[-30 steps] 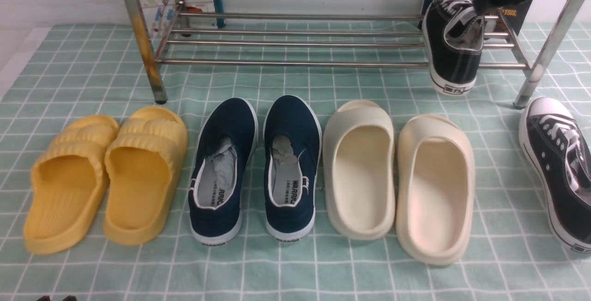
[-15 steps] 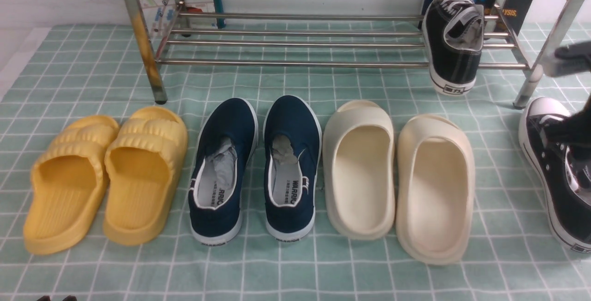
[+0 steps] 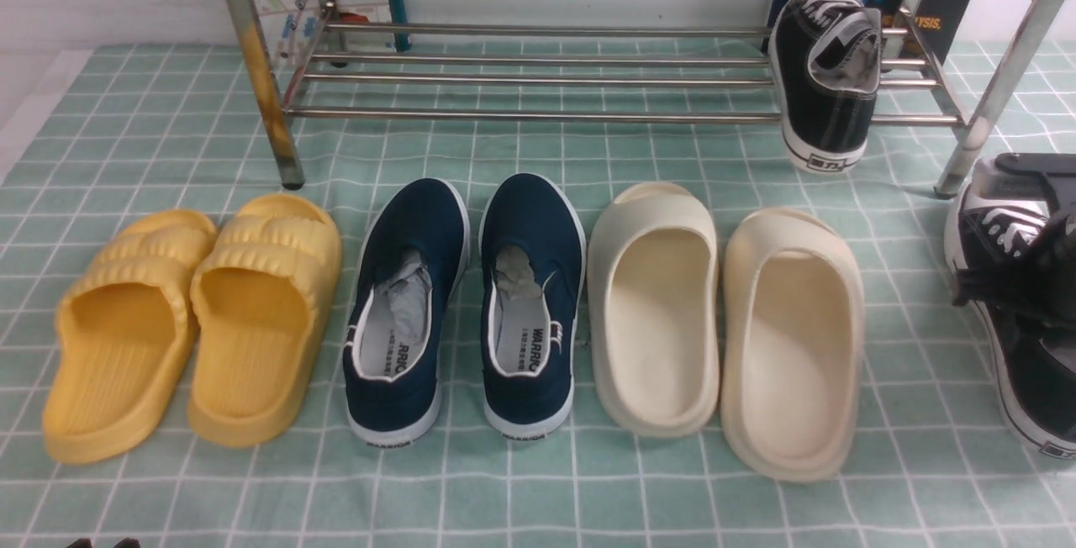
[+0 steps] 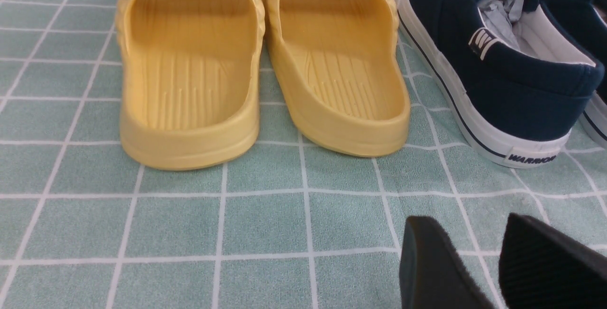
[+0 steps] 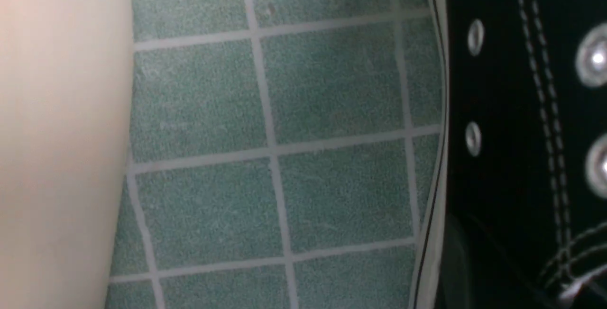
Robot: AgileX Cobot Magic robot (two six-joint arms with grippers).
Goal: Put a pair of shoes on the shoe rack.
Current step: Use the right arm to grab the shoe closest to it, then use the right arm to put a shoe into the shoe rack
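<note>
Cloth (image 3: 538,497), green with white grid, covers the whole surface. Rack (image 3: 538,118) stands at the back, silver bars running across, rust-stained post (image 3: 261,86) at its left front. Cream slippers (image 3: 656,321) sit side by side right of centre, heels toward the camera. Yellow slippers (image 3: 261,321) sit at far left, same way round, touching each other. Navy slip-ons (image 3: 530,237) lie between the two slipper pairs, paper stuffed inside, heels toward the camera. Racked sneaker (image 3: 820,86) is on the lower tier at the rack's right end, toe pointing back, heel overhanging the front bar, paper inside. Loose sneaker (image 3: 1034,380) lies on the cloth at the far right edge, just in front of the rack's right front post, toe toward the rack, partly cut off by the frame and partly hidden by the arm. Right gripper (image 3: 1021,237) is down on the laced front half of the loose sneaker; jaws are hidden in the front view, and the right wrist view shows only the sneaker's black side with eyelets, cloth and a cream slipper edge, so cannot tell whether it is gripping or how wide it stands. Left gripper (image 4: 474,238) sits low at the near left, in front of the yellow slippers and a navy heel, fingertips parted with cloth showing between, holding nothing.
</note>
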